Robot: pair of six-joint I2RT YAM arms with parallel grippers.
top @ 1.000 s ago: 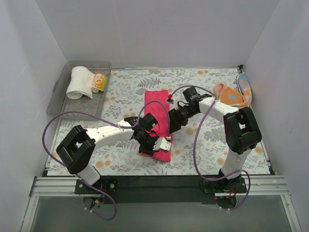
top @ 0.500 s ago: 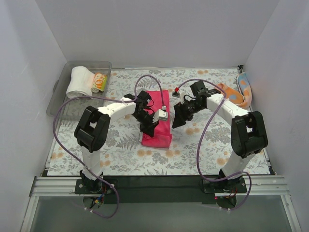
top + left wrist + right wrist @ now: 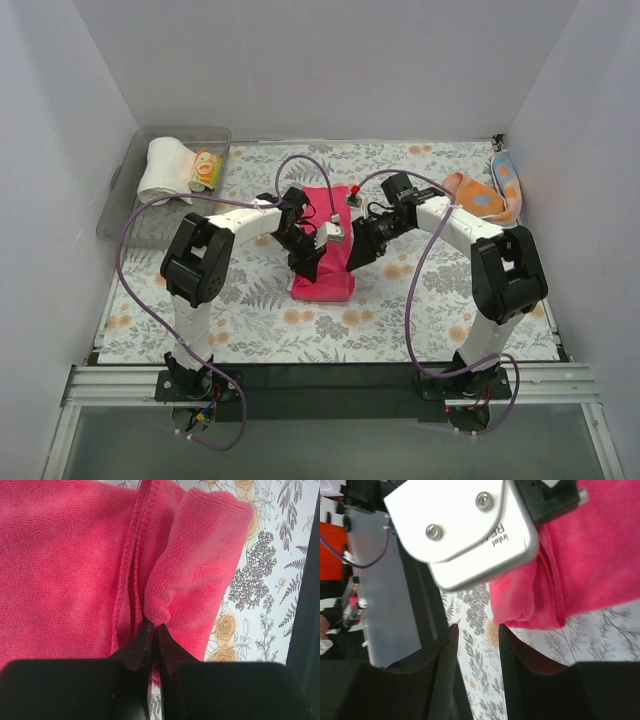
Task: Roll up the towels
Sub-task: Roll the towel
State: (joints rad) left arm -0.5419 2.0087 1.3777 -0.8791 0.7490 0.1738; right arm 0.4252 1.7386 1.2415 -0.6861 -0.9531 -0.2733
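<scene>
**Magenta towel mid-table, both arms crowded round it**

Top view: the magenta towel (image 3: 330,285) lies mid-table, its long axis running 12 to 6. The left gripper (image 3: 309,265) is down on it, and the right gripper (image 3: 355,256) is just off its 3 o'clock edge. The floral covering (image 3: 250,330) lies open from the towel's near edge to the arm bases, and out at 9 o'clock too. At 10 o'clock a clear bin (image 3: 120,215) holds a white roll (image 3: 165,170) and a yellow patterned roll (image 3: 207,168). An orange spotted towel (image 3: 480,195) lies by the wall at 2 o'clock.

Left wrist: the fingers (image 3: 137,645) are pressed together, tips in the crease where the stitched hem meets a rolled-over fold. Can't tell if any cloth is actually nipped. The fold's 3 o'clock edge rests on the covering.

Right wrist: the fingers (image 3: 445,670) stand apart, with only covering between them. The towel's folded corner is at 1 o'clock just past the tips, right under the left gripper's silver housing (image 3: 465,530).
</scene>
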